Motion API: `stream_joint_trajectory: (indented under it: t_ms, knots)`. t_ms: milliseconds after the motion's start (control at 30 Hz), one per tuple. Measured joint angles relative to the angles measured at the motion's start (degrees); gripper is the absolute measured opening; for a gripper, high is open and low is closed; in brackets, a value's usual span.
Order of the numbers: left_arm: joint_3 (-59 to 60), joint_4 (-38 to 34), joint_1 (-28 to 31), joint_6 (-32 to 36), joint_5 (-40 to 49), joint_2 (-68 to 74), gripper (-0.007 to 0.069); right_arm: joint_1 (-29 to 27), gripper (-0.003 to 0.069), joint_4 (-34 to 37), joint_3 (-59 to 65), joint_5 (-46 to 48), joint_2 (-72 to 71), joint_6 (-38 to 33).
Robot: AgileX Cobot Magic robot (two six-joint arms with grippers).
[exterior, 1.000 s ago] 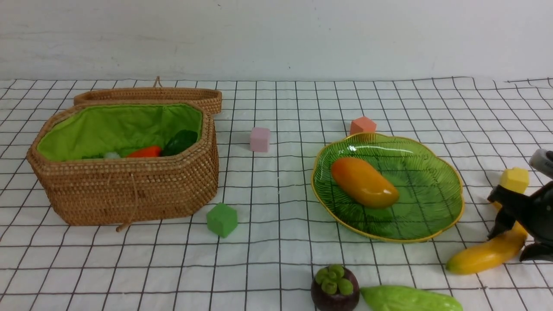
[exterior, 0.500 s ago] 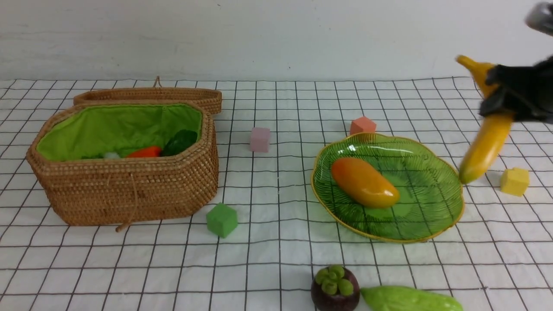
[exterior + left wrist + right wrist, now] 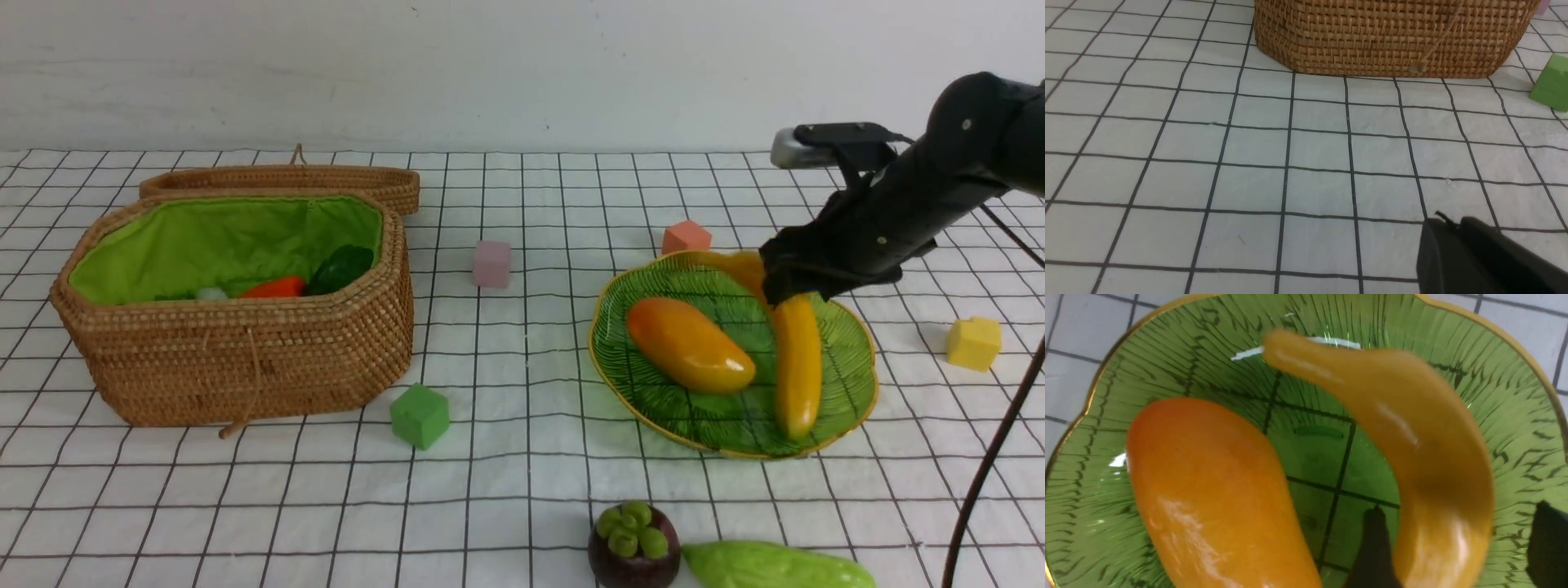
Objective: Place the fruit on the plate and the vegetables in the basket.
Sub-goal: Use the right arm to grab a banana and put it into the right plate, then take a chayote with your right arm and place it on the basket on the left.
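The green plate (image 3: 718, 286) holds the orange-yellow mango (image 3: 690, 345) and, beside it, the yellow banana (image 3: 798, 367). My right gripper (image 3: 785, 286) hangs over the banana's far end, open. In the right wrist view its fingers (image 3: 1374, 539) straddle the banana (image 3: 1412, 428), with a clear gap on one side, and the mango (image 3: 1208, 490) lies alongside. The mangosteen (image 3: 633, 545) and the light-green gourd (image 3: 775, 565) lie on the cloth near the front edge. The wicker basket (image 3: 245, 359) stands open at the left, with the carrot (image 3: 273, 287) and a white radish tip (image 3: 211, 292) inside. My left gripper (image 3: 1447, 222) is shut and empty.
Small cubes dot the checked cloth: pink (image 3: 491, 263), orange-red (image 3: 686, 237) behind the plate, yellow (image 3: 973, 343) to its right, green (image 3: 420, 415) by the basket's corner. The basket lid (image 3: 286, 181) lies open behind it. A cable (image 3: 992, 457) hangs from my right arm.
My right gripper lifted the banana off the cloth at the far right, swung it up and left, and set it in the plate beside the mango. Its jaws now stand apart.
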Motion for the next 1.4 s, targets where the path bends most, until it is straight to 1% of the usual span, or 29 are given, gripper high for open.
stream_joint_trajectory:
  t_ms: [67,100,133,167,233,300,367,400,433,467,500,533,600,633,733,767,867,900,967,1067,1100,1133,1167,1267,1300,1333,1367,1400]
  knots:
    - [0.0,0.0,0.0,0.0,0.0,0.0,0.0048,0.0,0.0641,-0.72,-0.25,2.5,-1.29,0.12]
    - [0.0,0.0,0.0,0.0,0.0,0.0,0.0048,0.0,0.0662,-1.27,-0.25,3.91,-2.36,0.12]
    - [0.0,0.0,0.0,0.0,0.0,0.0,0.0049,0.0,0.0665,-1.39,-0.25,4.19,-2.62,0.12]
    - [0.0,0.0,0.0,0.0,0.0,0.0,0.005,0.0,0.0676,-2.09,-0.25,6.71,-5.2,0.26]
    - [0.0,0.0,0.0,0.0,0.0,0.0,0.0052,-0.08,0.0673,-1.51,0.31,8.95,-9.23,-0.18]
    - [0.0,0.0,0.0,0.0,0.0,0.0,0.0054,0.11,0.0656,1.01,2.05,10.35,-14.27,-3.14]
    - [0.0,0.0,0.0,0.0,0.0,0.0,0.0057,1.7,0.0629,3.76,5.79,11.89,-20.59,-9.77]
    - [0.0,0.0,0.0,0.0,0.0,0.0,0.0057,1.9,0.0624,4.26,6.63,12.1,-21.14,-10.44]
    - [0.0,0.0,0.0,0.0,0.0,0.0,0.0058,4.34,0.0606,5.64,10.51,14.45,-25.46,-16.5]
    - [0.0,0.0,0.0,0.0,0.0,0.0,0.0058,5.95,0.0598,5.86,13.33,15.66,-27.39,-19.35]
    - [0.0,0.0,0.0,0.0,0.0,0.0,0.0058,6.28,0.0598,5.86,13.92,15.66,-27.74,-19.35]
    - [0.0,0.0,0.0,0.0,0.0,0.0,0.006,8.95,0.0594,5.57,19.09,16.62,-29.94,-22.61]
    - [0.0,0.0,0.0,0.0,0.0,0.0,0.0061,11.91,0.0596,3.91,25.64,15.82,-31.31,-23.96]
    - [0.0,0.0,0.0,0.0,0.0,0.0,0.0061,12.24,0.0596,3.62,26.26,15.63,-31.31,-24.05]
    - [0.0,0.0,0.0,0.0,0.0,0.0,0.0065,18.15,0.0598,-3.09,35.94,9.69,-31.09,-24.48]
    - [0.0,0.0,0.0,0.0,0.0,0.0,0.0066,18.43,0.0598,-3.73,36.78,9.22,-31.02,-24.48]
    - [0.0,0.0,0.0,0.0,0.0,0.0,0.0071,21.94,0.0599,-7.95,41.89,-0.15,-28.72,-24.27]
    - [0.0,0.0,0.0,0.0,0.0,0.0,0.0071,22.11,0.0599,-8.16,42.21,-0.62,-28.27,-24.27]
    - [0.0,0.0,0.0,0.0,0.0,0.0,0.0074,22.55,0.0589,-8.93,43.09,-4.98,-24.59,-24.27]
    - [0.0,0.0,0.0,0.0,0.0,0.0,0.0076,22.59,0.0557,-9.77,43.12,-5.82,-20.82,-24.27]
    - [0.0,0.0,0.0,0.0,0.0,0.0,0.0078,22.74,0.0498,-9.94,42.39,-3.85,-18.82,-24.27]
    - [0.0,0.0,0.0,0.0,0.0,0.0,0.0078,22.74,0.0476,-9.94,42.02,-3.41,-18.64,-24.27]
    - [0.0,0.0,0.0,0.0,0.0,0.0,0.0079,22.8,0.0426,-9.99,40.03,0.11,-17.75,-24.27]
    - [0.0,0.0,0.0,0.0,0.0,0.0,0.0082,22.84,0.0434,-9.99,31.76,8.75,-18.06,-24.27]
    - [0.0,0.0,0.0,0.0,0.0,0.0,0.0082,22.84,0.0434,-9.99,31.12,9.65,-18.19,-24.27]
    - [0.0,0.0,0.0,0.0,0.0,0.0,0.0083,22.84,0.0434,-9.99,28.54,11.27,-18.55,-24.27]
    - [0.0,0.0,0.0,0.0,0.0,0.0,0.0085,22.84,0.0434,-9.41,22.19,13.91,-19.46,-24.27]
    - [0.0,0.0,0.0,0.0,0.0,0.0,0.0085,22.84,0.0434,-9.24,21.43,14.15,-19.46,-24.27]
